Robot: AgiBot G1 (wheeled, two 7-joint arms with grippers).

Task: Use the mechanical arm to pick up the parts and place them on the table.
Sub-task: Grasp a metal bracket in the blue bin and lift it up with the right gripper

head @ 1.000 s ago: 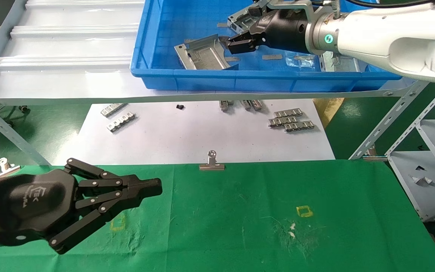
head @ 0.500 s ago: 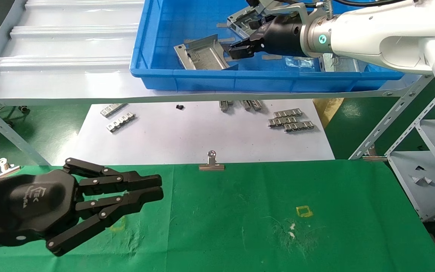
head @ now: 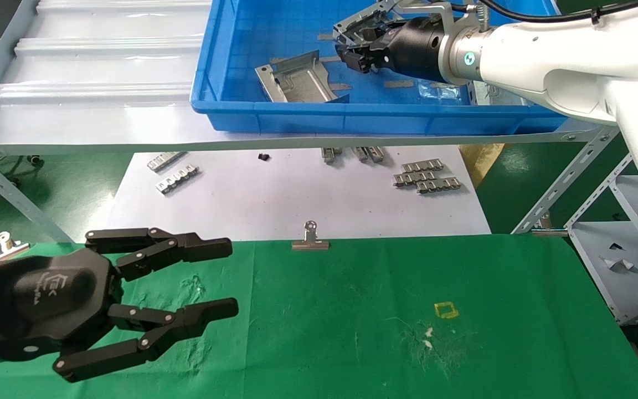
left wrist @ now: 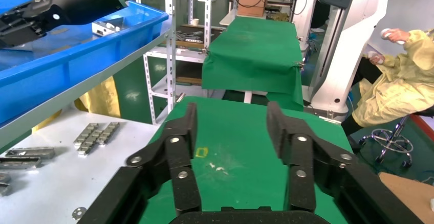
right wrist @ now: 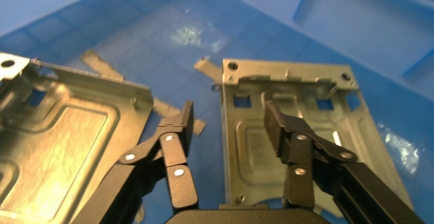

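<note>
Since the earlier frames, the right gripper (head: 359, 54) has been carried further back into the blue bin (head: 274, 119), away from the near stamped plate (head: 299, 83) and toward the far stamped plate (head: 360, 25); the left gripper (head: 225, 277) has been spread from closed to partly open over the green table (head: 352, 332).

Right gripper: in the wrist view its jaws are parted, nothing held, and one edge of the far plate (right wrist: 302, 127) is straddled, one finger (right wrist: 279, 124) over the plate's face and the other over bare bin floor. No contact can be confirmed.

Left gripper: released, empty, hovering above the table cloth, well apart from the bin.

Parts: both plates are seen inside the bin on the grey ribbed shelf (head: 92, 66); none lies on the table. A binder clip (head: 310, 238) is fixed at the cloth's far edge, and small ridged strips (head: 424, 177) lie on the white paper sheet (head: 297, 199) below the shelf.

Risks judged from this position:
- The plate edge is thin and shiny; a shallow closure could let it slip or pivot out.
- If the lower finger does not get under the edge, the plate may merely be pushed along the floor.
- A tilted plate may strike the bin wall during lifting.
</note>
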